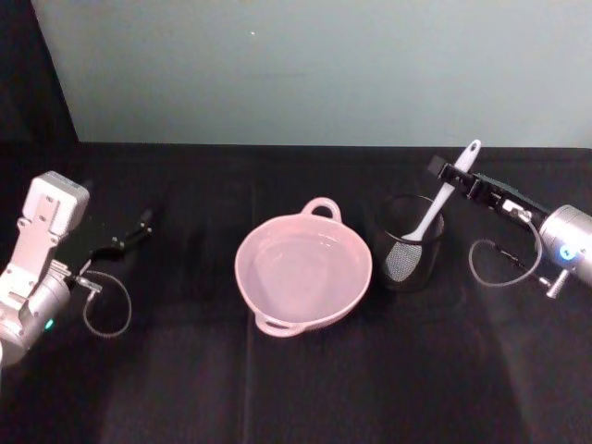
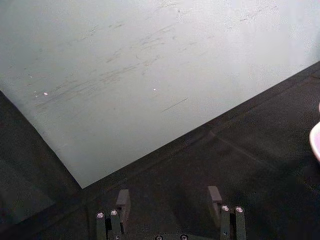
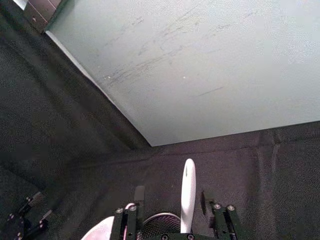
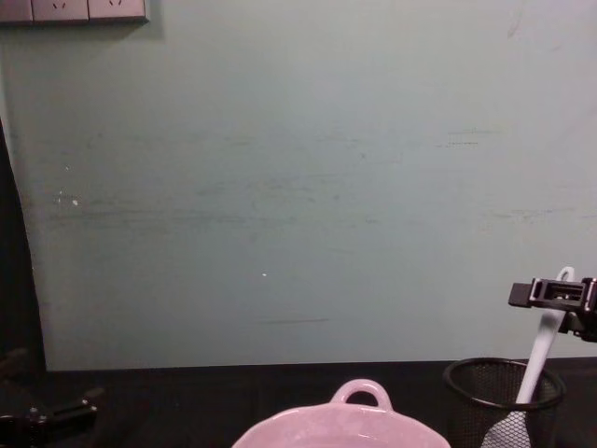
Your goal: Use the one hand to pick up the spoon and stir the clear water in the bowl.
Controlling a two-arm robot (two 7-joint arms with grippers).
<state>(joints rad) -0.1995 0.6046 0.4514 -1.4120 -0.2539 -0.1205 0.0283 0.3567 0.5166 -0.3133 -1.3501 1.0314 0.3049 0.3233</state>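
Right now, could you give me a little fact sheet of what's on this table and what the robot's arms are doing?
Spoon: white, leaning head-down in the black mesh cup
Cup: just right of the bowl, on the black table
Bowl: pink, mid-table, holding clear water
Right end effector: open, fingers either side of the spoon's handle, not yet closed
Left end effector: open, idle at the far left
Stirring: not begun

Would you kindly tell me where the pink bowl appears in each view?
Head view: bowl at table centre, beside the mesh cup.
Chest view: rim and handle at bottom centre.
Left wrist view: pink sliver at the frame's edge.
Right wrist view: pink patch beside the mesh cup.
Shared landmark: pale green wall.
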